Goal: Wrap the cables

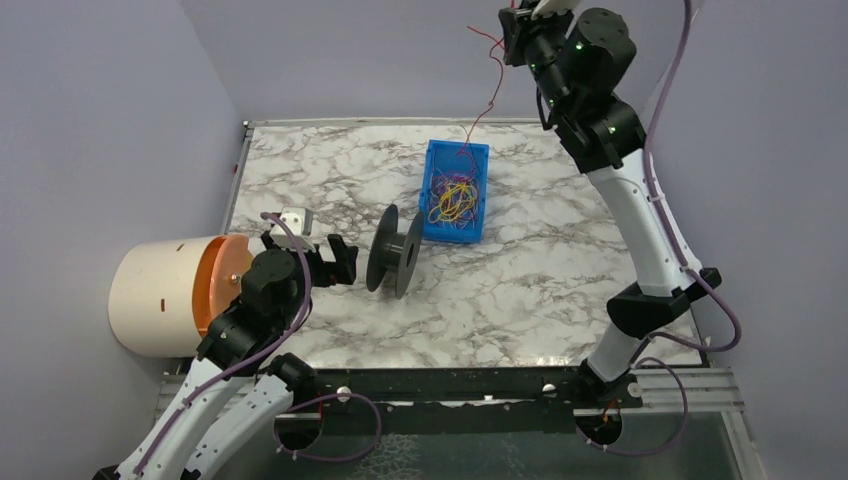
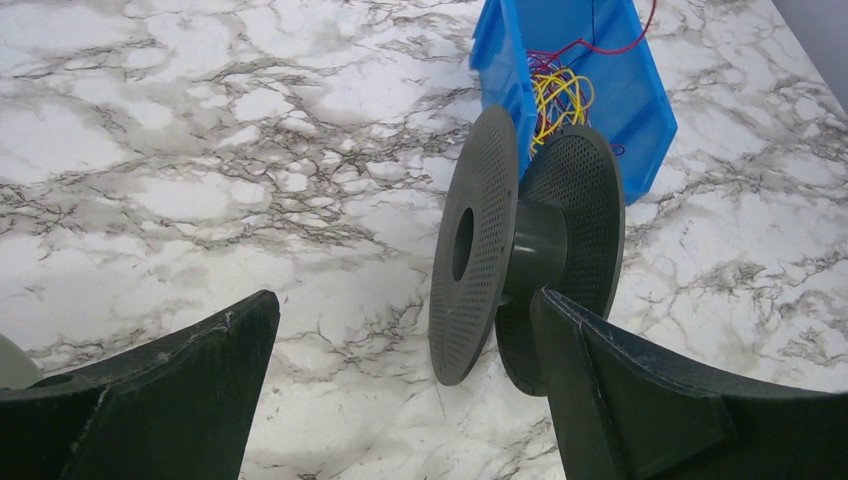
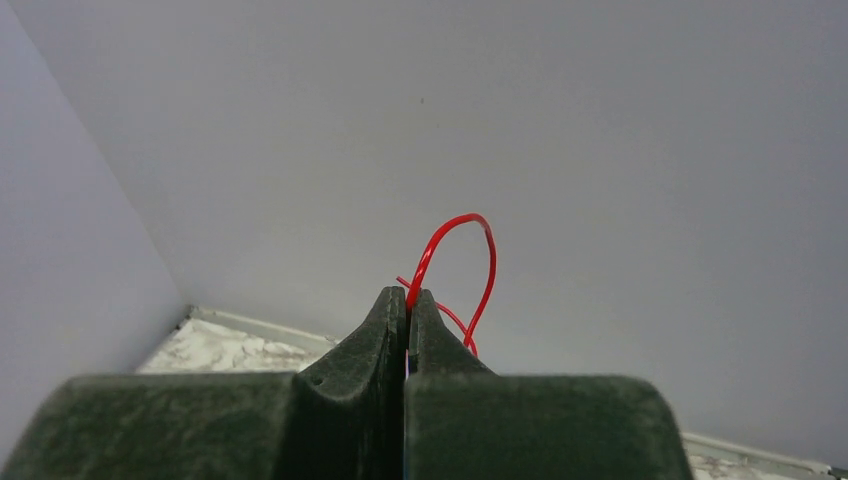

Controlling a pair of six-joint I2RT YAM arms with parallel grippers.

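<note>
- The cables (image 1: pixel 455 195) lay as a loose tangle of very thin wires, mostly yellow with purple, orange and red strands mixed in, inside the blue bin (image 1: pixel 432 165) on the far middle of the tabletop (image 1: pixel 560 290).
- From your left wrist camera, the yellow loops (image 2: pixel 560 95) showed bunched against the near wall of the bin (image 2: pixel 500 60), with a red strand curving over them.
- One red cable (image 1: pixel 490 85) ran up out of the bin in a wavy line to your right end effector (image 1: pixel 512 38), which sat high above the far edge of the tabletop.
- Your right end effector (image 3: pixel 407 300) was pressed together with no visible gap, pinching that red cable (image 3: pixel 470 235). A short loop of it arched above the fingertips and a loose end poked out beside them.
- Your left end effector (image 1: pixel 340 260) hung well above the left side of the tabletop, spread wide and holding nothing.
- In the left wrist view, your left end effector (image 2: pixel 403 300) faced the dark spool (image 2: pixel 475 245). The finger (image 2: pixel 640 400) on the right of that view was just in front of the spool's hub and far flange, and I could not tell whether it touched.
- The spool (image 1: pixel 395 250) stood on its flange edges, just beside the near corner of the bin, with nothing wound on its hub.
- A cream cylinder with an orange face (image 1: pixel 165 295) lay at the left edge, behind your left arm.
</note>
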